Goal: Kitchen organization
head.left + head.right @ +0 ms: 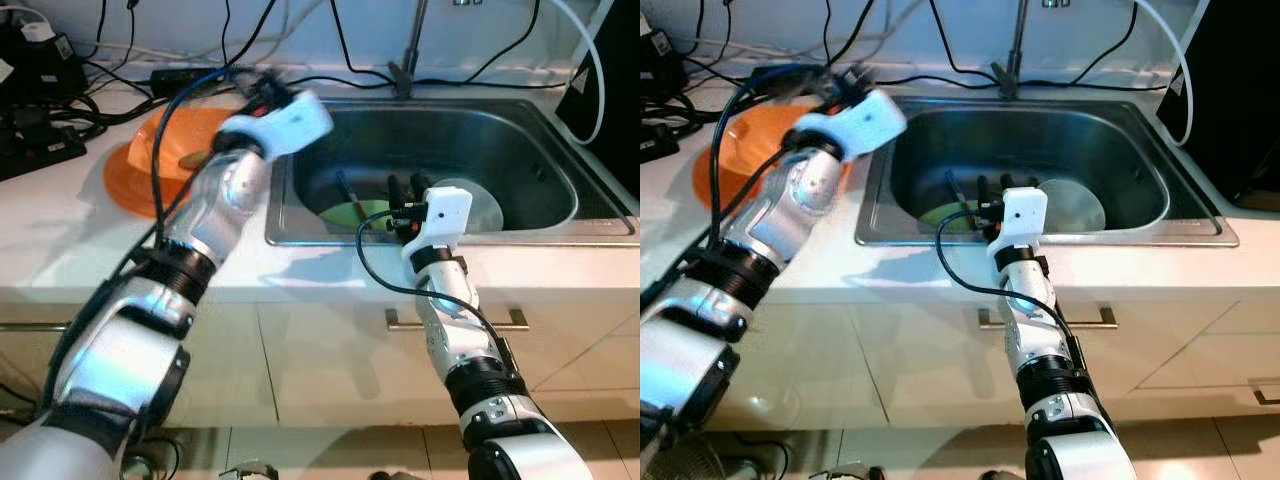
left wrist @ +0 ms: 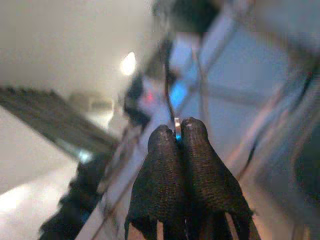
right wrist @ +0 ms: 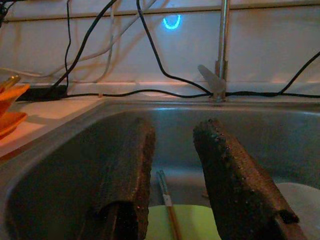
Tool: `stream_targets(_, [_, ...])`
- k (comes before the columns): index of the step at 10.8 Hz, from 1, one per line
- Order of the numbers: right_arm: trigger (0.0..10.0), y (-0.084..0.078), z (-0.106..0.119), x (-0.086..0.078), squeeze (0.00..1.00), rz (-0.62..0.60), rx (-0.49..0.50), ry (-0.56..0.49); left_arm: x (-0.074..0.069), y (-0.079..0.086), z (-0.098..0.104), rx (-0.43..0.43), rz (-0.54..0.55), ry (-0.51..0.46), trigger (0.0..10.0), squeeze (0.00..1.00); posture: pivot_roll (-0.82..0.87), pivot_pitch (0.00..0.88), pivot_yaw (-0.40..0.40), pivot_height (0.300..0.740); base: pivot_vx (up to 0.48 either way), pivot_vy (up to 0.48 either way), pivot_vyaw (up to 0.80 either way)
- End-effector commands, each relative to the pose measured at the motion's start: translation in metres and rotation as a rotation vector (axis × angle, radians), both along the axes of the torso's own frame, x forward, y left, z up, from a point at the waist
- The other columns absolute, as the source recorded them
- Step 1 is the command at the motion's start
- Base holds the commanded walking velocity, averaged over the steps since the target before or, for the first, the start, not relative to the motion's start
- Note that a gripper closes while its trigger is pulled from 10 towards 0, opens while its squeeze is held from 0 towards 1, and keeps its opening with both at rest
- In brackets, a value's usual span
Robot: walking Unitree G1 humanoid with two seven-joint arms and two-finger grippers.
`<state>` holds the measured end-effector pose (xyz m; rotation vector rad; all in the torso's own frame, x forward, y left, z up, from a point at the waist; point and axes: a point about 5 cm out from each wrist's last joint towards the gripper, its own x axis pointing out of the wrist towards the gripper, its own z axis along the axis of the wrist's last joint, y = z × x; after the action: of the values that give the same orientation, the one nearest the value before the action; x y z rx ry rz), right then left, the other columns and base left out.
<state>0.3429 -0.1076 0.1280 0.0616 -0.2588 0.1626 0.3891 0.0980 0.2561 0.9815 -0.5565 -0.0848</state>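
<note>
A steel sink (image 1: 560,165) holds a green plate (image 1: 368,212) with a thin chopstick-like stick (image 1: 349,197) across it, and a pale round plate (image 1: 478,205) beside it. My right gripper (image 1: 407,186) hovers open over the sink's front rim, above the green plate (image 3: 187,222), with nothing between its fingers (image 3: 227,170). My left gripper (image 1: 258,88), blurred, is raised over the sink's left rim next to a stack of orange dishes (image 1: 140,160). In the left wrist view its fingertips (image 2: 162,145) are pressed together on a thin silvery sliver (image 2: 177,128).
A faucet (image 1: 408,55) stands behind the sink. Black cables (image 1: 350,60) and a power strip (image 1: 40,140) lie along the back of the white counter (image 1: 60,230). A black appliance (image 1: 1230,100) stands right of the sink. Cabinet drawers with a handle (image 1: 515,322) are below.
</note>
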Motion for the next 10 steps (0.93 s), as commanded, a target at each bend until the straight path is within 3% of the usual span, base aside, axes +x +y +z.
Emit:
stream_targets(1, [10.0, -0.002, -0.014, -0.003, 0.00, -0.008, -0.007, 0.061, -0.010, -0.014, 0.015, -0.081, -0.131, -0.044, 10.0, 0.00, 0.07, 0.000, 0.011, 0.740, 0.000, 0.000, 0.00])
stream_targets(3, [10.0, -0.003, -0.014, -0.003, 0.00, -0.018, -0.012, 0.061, -0.039, -0.046, 0.026, -0.341, -0.528, 0.020, 10.0, 0.00, 0.07, 0.000, 0.014, 0.740, 0.000, 0.000, 0.00])
stream_targets(4, [10.0, -0.004, -0.014, -0.003, 0.00, -0.030, -0.018, 0.059, -0.048, -0.057, 0.028, -0.493, -0.662, 0.105, 10.0, 0.00, 0.07, 0.000, 0.017, 0.740, 0.000, 0.000, 0.00])
stream_targets(5, [10.0, -0.005, -0.013, -0.003, 0.00, -0.036, -0.021, 0.056, -0.051, -0.063, 0.024, -0.585, -0.738, 0.177, 10.0, 0.00, 0.07, 0.000, 0.018, 0.740, 0.000, 0.000, 0.00])
stream_targets(6, [10.0, -0.006, -0.012, -0.003, 0.99, -0.041, -0.032, 0.044, -0.052, -0.064, 0.020, -0.684, -0.799, 0.250, 10.0, 0.00, 0.06, 0.000, 0.019, 0.740, 0.000, 0.000, 0.00])
stream_targets(10, [10.0, 0.003, 0.009, -0.005, 1.00, 0.026, -0.161, -0.081, -0.054, -0.056, 0.003, -0.802, -0.853, 0.386, 10.0, 0.00, 0.05, 0.000, 0.023, 0.740, 0.000, 0.000, 0.00])
